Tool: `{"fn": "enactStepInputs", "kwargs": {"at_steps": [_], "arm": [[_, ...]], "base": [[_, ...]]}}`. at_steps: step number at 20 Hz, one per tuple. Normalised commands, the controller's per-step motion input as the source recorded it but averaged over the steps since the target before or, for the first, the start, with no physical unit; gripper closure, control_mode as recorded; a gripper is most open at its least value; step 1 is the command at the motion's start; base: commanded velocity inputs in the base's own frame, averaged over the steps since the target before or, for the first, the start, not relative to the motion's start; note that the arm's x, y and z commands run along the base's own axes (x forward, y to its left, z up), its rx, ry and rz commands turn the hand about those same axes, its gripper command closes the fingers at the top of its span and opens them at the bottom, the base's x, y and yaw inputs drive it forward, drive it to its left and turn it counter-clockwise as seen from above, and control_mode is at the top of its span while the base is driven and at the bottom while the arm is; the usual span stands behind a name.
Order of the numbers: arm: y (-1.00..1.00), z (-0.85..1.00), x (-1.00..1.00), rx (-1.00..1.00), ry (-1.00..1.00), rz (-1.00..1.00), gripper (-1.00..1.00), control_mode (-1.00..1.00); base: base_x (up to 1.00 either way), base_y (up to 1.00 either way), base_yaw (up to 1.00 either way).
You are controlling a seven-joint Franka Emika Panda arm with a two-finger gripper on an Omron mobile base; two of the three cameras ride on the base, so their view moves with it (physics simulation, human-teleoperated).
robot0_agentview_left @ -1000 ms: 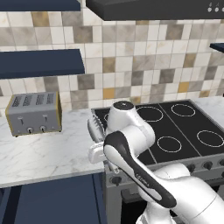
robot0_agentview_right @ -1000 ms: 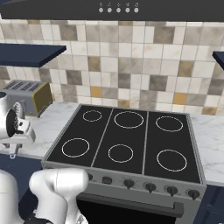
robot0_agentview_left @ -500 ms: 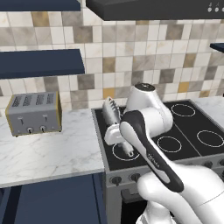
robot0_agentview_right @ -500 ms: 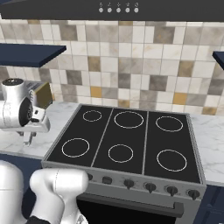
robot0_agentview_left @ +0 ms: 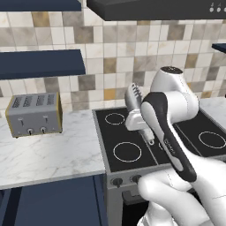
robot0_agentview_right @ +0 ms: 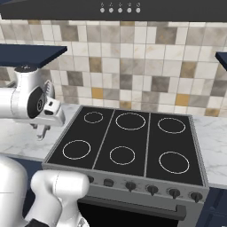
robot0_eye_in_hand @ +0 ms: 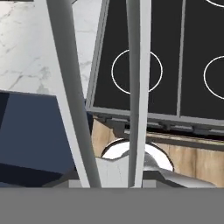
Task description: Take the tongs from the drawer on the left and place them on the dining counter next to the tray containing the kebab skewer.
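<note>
Up close, two grey arms of the tongs run up from the claw, gripped narrow on them, held above the stove front-left corner. Toaster sits on the marble worktop w/ tiled wall behind.

Black cooktop, six white burner rings, our landmark. Along its front edge we count a row of dark knobs. Behind it, a beige and grey tiled wall. Left of it, marble worktop and our white arm. Right of it, more marble. Above its left side, a navy shelf.
</note>
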Motion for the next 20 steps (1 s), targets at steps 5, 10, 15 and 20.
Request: {"fn": "enactStepInputs", "kwargs": {"at_steps": [5,10,15,20], "arm": [[-0.55,0.22,-0.19,-0.02,-0.12,-0.18,1.0,-1.0],[-0.43,0.14,-0.09,-0.02,-0.11,-0.14,1.0,-1.0],[-0.22,0.15,0.0,0.0,-0.15,-0.06,1.0,-1.0],[-0.07,0.32,0.0,0.0,-0.03,-0.03,1.0,-1.0]], "base": [[0.0,0.0,0.0],[0.0,0.0,0.0],[0.0,0.0,0.0],[0.0,0.0,0.0]]}}
